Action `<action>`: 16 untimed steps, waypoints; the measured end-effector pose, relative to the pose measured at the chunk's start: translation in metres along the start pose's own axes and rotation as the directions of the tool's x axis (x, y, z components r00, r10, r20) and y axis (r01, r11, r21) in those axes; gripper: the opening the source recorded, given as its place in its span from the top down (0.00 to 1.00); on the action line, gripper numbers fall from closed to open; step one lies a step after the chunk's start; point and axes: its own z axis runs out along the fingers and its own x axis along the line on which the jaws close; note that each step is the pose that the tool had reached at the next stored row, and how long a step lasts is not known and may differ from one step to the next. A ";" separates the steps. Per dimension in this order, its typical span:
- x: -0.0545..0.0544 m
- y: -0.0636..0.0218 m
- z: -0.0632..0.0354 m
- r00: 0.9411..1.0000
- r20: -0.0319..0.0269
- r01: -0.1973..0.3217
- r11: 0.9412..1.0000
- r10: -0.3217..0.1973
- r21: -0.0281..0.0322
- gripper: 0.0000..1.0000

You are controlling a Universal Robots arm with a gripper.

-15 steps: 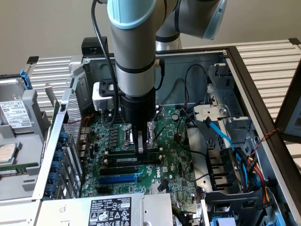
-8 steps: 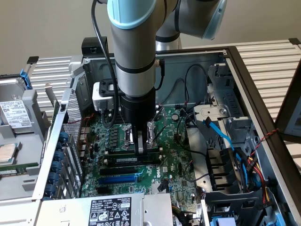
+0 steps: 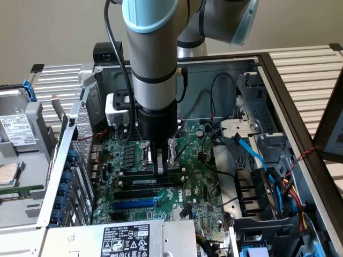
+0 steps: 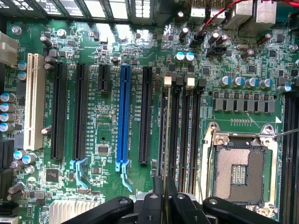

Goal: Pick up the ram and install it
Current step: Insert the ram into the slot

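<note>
Open computer case [image 3: 278,85] flat on a slatted bench, board facing up. Your gripper [image 3: 159,169] hangs straight down inside, fingers clamped on the ram [image 4: 164,140], held edge-down to line up with the memory slots [image 4: 187,135], on the socket's [image 4: 240,175] near side.

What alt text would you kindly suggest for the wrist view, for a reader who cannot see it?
The tool grips the ram edge-on at the black memory slots of a green motherboard. A blue expansion slot lies on one side, an empty processor socket on the other.
</note>
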 end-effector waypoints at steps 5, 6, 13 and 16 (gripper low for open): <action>0.000 -0.0001 -0.0031 1.000 0.000 0.000 1.000 0.000 0.000 0.86; 0.000 0.0000 -0.0031 1.000 0.000 0.000 1.000 0.000 0.000 0.86; 0.000 0.0000 -0.0032 1.000 0.000 0.000 1.000 0.000 0.000 0.86; 0.000 0.0000 -0.0032 1.000 0.000 0.000 1.000 0.000 0.000 0.85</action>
